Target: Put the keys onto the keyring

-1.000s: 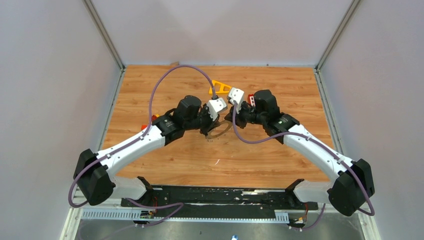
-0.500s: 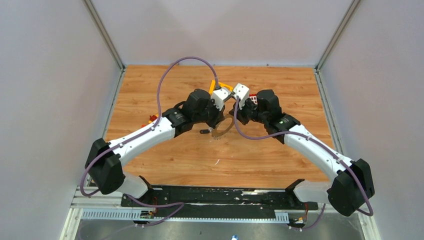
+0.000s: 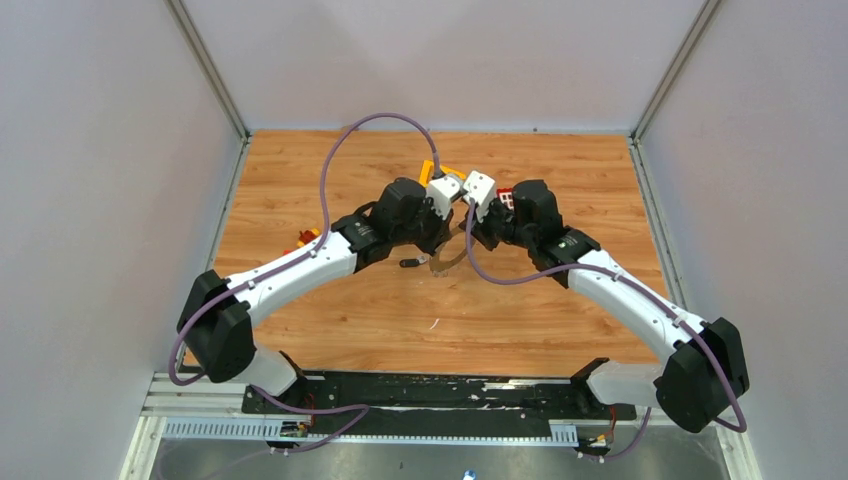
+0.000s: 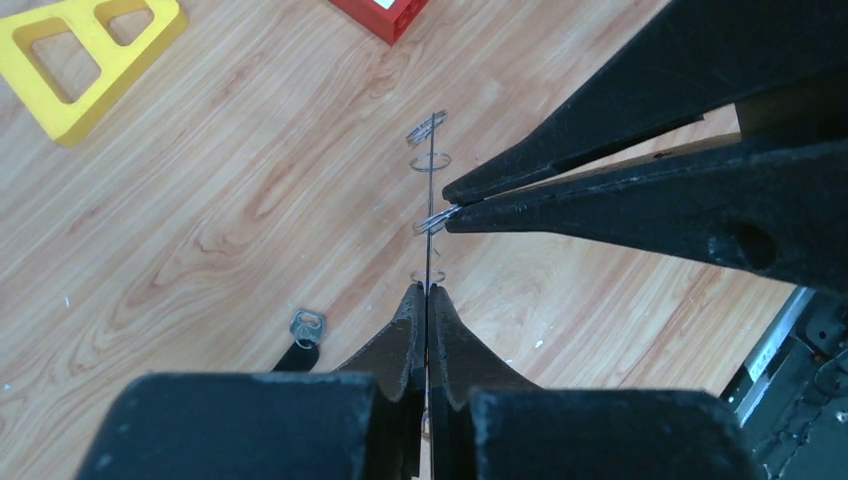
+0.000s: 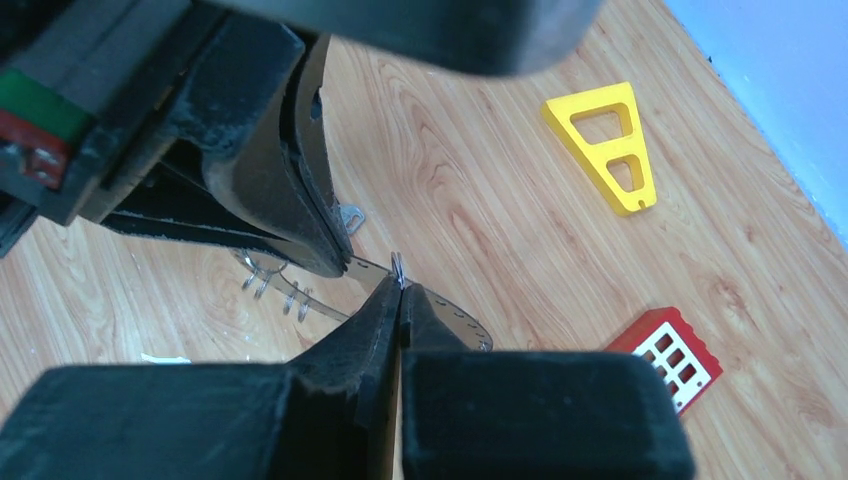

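The keyring (image 4: 428, 180) is a thin grey ring, seen edge-on in the left wrist view and held above the table. My left gripper (image 4: 427, 290) is shut on its rim. My right gripper (image 5: 400, 287) comes in from the right and is shut on a small wire loop on the ring's flat band (image 5: 455, 318). Other small wire loops hang along that band. One of the keys (image 4: 307, 327), black-headed with a silvery end, lies loose on the wood just left of my left fingers. In the top view both grippers meet over the keyring (image 3: 450, 262) at mid-table.
A yellow-orange triangular frame (image 5: 605, 145) lies behind the grippers, and a red keypad block (image 5: 665, 355) sits close to the right wrist. A small red and orange piece (image 3: 305, 238) lies by the left forearm. Grey walls surround the wooden table (image 3: 330, 170).
My left arm has moved slightly right and toward the back, carrying the keyring along. The right arm has barely moved. Both grippers stayed shut.
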Robot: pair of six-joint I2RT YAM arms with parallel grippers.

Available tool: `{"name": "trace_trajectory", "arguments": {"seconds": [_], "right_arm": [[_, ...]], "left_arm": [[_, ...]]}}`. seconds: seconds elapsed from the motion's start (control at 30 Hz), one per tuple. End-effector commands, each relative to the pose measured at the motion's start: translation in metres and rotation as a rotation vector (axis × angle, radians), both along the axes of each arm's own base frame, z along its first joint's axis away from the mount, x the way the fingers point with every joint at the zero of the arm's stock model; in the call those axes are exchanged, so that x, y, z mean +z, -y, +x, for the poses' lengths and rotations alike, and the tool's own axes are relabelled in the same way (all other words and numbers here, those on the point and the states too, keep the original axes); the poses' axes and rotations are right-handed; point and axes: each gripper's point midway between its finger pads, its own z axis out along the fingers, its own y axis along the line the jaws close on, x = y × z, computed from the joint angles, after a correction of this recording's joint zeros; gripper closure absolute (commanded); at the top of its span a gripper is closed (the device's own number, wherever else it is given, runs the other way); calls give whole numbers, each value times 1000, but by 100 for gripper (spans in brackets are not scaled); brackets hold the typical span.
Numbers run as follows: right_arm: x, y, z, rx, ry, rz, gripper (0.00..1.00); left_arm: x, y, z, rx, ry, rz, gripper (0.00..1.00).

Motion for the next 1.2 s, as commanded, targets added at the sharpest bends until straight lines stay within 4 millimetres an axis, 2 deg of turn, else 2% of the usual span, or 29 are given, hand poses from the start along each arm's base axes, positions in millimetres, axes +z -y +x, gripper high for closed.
{"name": "trace_trajectory", "arguments": {"seconds": [0.0, 0.17, 0.23, 0.4, 0.57, 0.83, 1.0, 1.17], "right_arm": [[33, -3, 1, 60, 127, -7, 100], [36, -1, -6, 98, 170, -33, 100], [40, -1, -11, 126, 188, -28, 100], [50, -4, -29, 199, 208, 3, 100], [52, -8, -46, 291, 190, 31, 100], [56, -15, -75, 439, 176, 89, 100], [57, -18, -93, 528, 175, 125, 100], [53, -18, -100, 560, 169, 130, 100]], "left_arm": [[18, 3, -3, -74, 134, -41, 100], [35, 0, -19, -201, 290, -134, 98], [38, -1, -25, -254, 302, -156, 89], [54, -11, -38, -358, 384, -220, 61], [67, -23, -49, -458, 489, -213, 45], [83, -26, -70, -617, 610, -240, 43], [85, -20, -79, -696, 634, -257, 48], [86, -16, -85, -762, 617, -272, 54]]}}
